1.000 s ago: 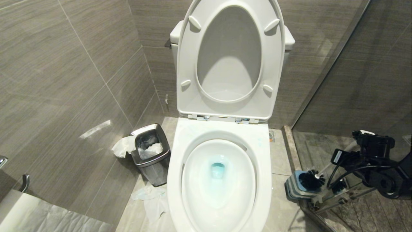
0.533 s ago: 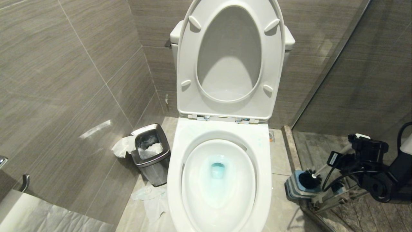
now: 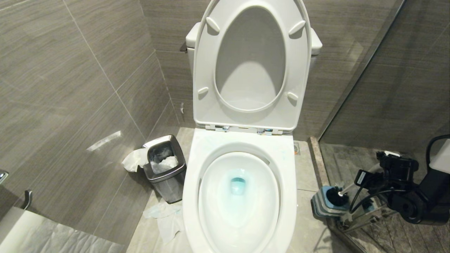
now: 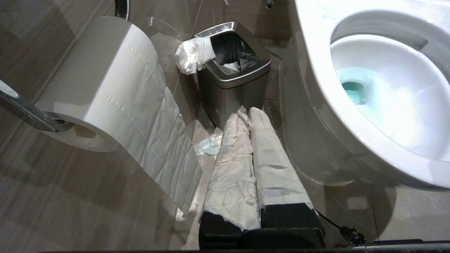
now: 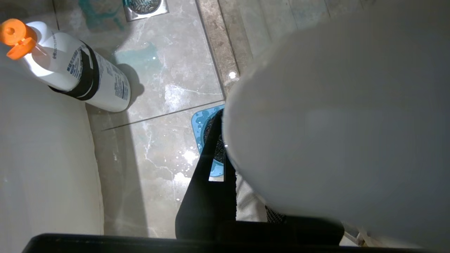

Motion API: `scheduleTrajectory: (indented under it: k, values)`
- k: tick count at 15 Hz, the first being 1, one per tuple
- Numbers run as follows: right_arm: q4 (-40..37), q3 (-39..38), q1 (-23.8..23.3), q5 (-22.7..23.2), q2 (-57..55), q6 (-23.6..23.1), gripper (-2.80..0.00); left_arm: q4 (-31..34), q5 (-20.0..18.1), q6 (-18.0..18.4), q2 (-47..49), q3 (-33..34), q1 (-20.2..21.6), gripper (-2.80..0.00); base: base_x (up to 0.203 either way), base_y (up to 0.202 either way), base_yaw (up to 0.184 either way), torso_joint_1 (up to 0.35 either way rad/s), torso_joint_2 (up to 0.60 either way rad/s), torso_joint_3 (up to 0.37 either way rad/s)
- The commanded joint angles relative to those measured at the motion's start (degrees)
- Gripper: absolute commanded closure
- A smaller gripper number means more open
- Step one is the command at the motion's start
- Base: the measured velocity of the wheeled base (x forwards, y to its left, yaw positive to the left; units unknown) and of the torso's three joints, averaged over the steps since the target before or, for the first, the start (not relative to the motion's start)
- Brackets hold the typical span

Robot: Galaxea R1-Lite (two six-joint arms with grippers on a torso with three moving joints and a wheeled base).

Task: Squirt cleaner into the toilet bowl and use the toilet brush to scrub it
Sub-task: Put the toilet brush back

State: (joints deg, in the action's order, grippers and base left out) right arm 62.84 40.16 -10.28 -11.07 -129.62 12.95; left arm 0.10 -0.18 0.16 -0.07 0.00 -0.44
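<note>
The white toilet bowl [image 3: 191, 182] [image 4: 313, 70] stands with seat and lid raised. Teal-blue cleaner [image 3: 238, 185] [image 4: 353, 89] tints its water. To the right of the toilet, my right gripper [image 3: 378, 169] [image 5: 239, 140] is shut on the white handle of the toilet brush [image 3: 351, 186] [image 5: 334, 123]. The black bristle head [image 3: 336, 199] sits in the blue-topped holder [image 3: 320, 207] [image 5: 198, 123] on the floor. The handle's rounded tip hides one finger in the right wrist view. My left gripper [image 4: 248, 112], its fingers wrapped in white, is shut on nothing low beside the toilet's left.
A steel waste bin [image 3: 163, 168] [image 4: 232, 80] with tissue stands left of the toilet, with tissues [image 3: 165, 218] on the floor. A toilet paper roll [image 4: 105, 80] hangs near my left arm. A glass partition [image 3: 351, 88] runs behind the holder. A white orange-capped bottle [image 5: 84, 73] stands nearby.
My right gripper has sunk with the brush. The bristle head sits deeper in the holder. The left arm has not moved.
</note>
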Motion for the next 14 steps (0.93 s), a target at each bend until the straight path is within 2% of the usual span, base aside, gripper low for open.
scheduleTrajectory:
  k: [1,5,6,9,14]
  values:
    - [0.35,0.09,-0.01,-0.09,-0.19,0.06,0.00,-0.01,0.01,0.02,0.07,0.00,0.00,0.00,0.000,0.000,0.000,0.000,0.00,0.000]
    - [0.35,0.10,-0.01,-0.09,-0.37,0.06,0.00,-0.01,0.01,0.02,0.07,0.00,0.00,0.00,0.000,0.000,0.000,0.000,0.00,0.000]
    - [0.35,0.19,-0.01,-0.09,-0.46,0.06,-2.80,-0.01,0.01,0.02,0.07,0.00,0.00,0.00,0.000,0.000,0.000,0.000,0.00,0.000]
    - [0.43,0.27,-0.01,0.01,-0.08,0.15,-2.80,-0.01,0.01,0.02,0.07,0.00,0.00,0.00,0.000,0.000,0.000,0.000,0.00,0.000]
    - [-0.03,-1.24,-0.01,2.64,4.76,-0.30,-2.80,-0.01,0.01,0.02,0.07,0.00,0.00,0.00,0.000,0.000,0.000,0.000,0.00,0.000]
